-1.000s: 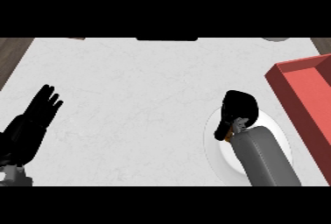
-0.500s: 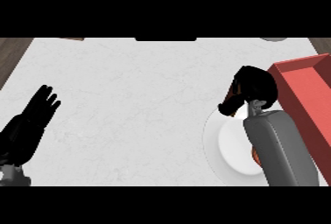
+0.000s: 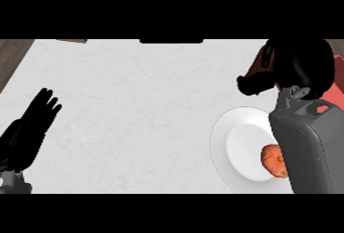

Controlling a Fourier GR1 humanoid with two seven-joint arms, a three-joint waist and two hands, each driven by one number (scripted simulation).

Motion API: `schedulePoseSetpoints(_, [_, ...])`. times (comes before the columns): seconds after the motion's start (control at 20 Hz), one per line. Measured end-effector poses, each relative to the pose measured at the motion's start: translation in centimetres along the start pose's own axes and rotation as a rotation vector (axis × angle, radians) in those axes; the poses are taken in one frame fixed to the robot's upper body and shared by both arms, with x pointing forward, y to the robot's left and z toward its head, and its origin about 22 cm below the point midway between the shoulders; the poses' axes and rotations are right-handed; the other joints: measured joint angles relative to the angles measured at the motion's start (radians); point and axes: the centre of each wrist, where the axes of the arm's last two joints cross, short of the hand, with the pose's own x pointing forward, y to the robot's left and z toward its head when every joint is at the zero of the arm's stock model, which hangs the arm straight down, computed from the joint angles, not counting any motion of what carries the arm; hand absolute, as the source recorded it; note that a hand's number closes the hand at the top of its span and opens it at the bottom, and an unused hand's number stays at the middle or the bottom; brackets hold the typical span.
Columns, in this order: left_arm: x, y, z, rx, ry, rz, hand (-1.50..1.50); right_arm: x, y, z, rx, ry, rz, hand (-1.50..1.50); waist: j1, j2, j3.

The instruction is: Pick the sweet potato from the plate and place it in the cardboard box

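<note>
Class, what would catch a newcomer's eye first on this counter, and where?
The black right hand looms at the upper right, a brown sliver at its edge, by a red box. Below it, a white plate holds an orange lump, half hidden by the grey forearm. The left hand rests open at the left edge.

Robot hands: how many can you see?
2. One black robot hand rests open at the left edge; the other black robot hand, upper right beyond the round white plate, curls round something brown.
</note>
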Motion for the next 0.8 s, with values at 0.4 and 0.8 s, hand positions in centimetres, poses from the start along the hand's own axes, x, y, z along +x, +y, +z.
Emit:
schedulePoseSetpoints(0.4, [0.2,-0.1,0.0,-0.002,0.000,-0.002,0.00,-2.5,-5.4,-1.2,-0.189,0.135,-0.017,1.50,0.002,0.002,0.000])
schedulePoseSetpoints(0.8, [0.2,-0.4,0.0,-0.008,-0.003,-0.003,0.00,-7.6,-7.3,-4.1,-0.189,0.229,0.033,1.50,0.005,0.004,0.001])
